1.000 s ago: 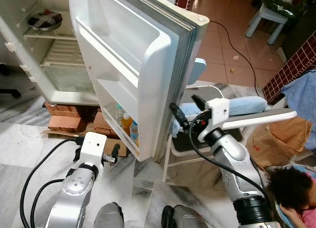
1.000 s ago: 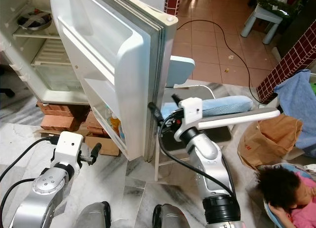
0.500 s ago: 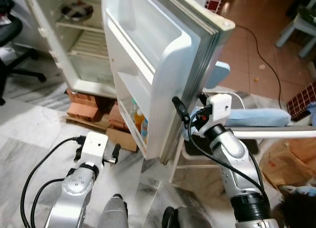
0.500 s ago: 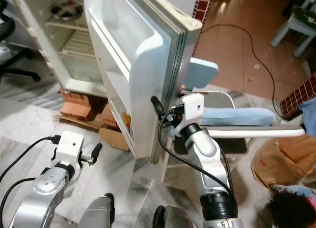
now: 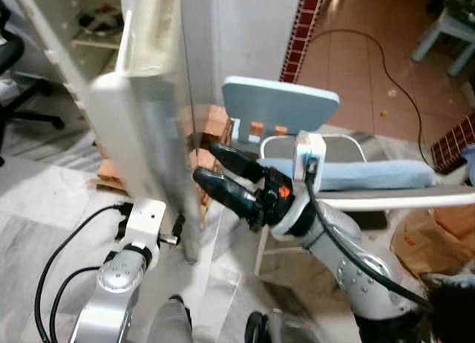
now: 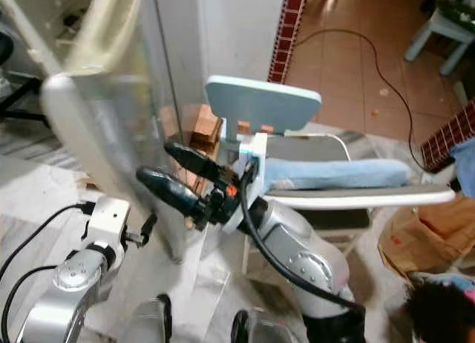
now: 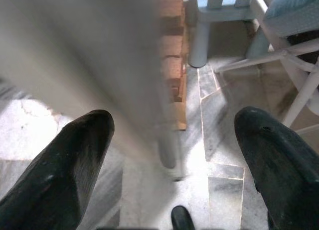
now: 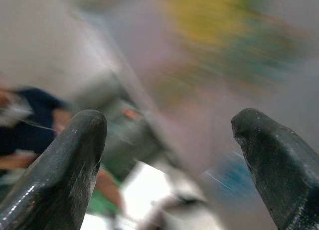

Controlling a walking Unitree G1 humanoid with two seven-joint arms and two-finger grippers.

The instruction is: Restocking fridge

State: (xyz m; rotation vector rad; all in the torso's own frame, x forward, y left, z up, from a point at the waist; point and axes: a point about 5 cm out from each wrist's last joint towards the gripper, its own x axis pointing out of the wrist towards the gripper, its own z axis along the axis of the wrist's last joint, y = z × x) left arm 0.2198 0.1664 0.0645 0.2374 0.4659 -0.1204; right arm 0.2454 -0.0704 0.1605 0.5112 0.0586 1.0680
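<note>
Left eye view: fridge door (image 5: 141, 128) is swinging shut ahead of the right gripper (image 5: 223, 172), fingers spread, empty, having pushed it; restocking is wrapping up.

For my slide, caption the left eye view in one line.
Right gripper, fingers open, reaches toward the blurred fridge door beside a light blue chair; left gripper hangs low.

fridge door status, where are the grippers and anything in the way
Right gripper open, fingers at the fridge door outer face. Left gripper open, low by the door's bottom. Blue chair close behind.
</note>
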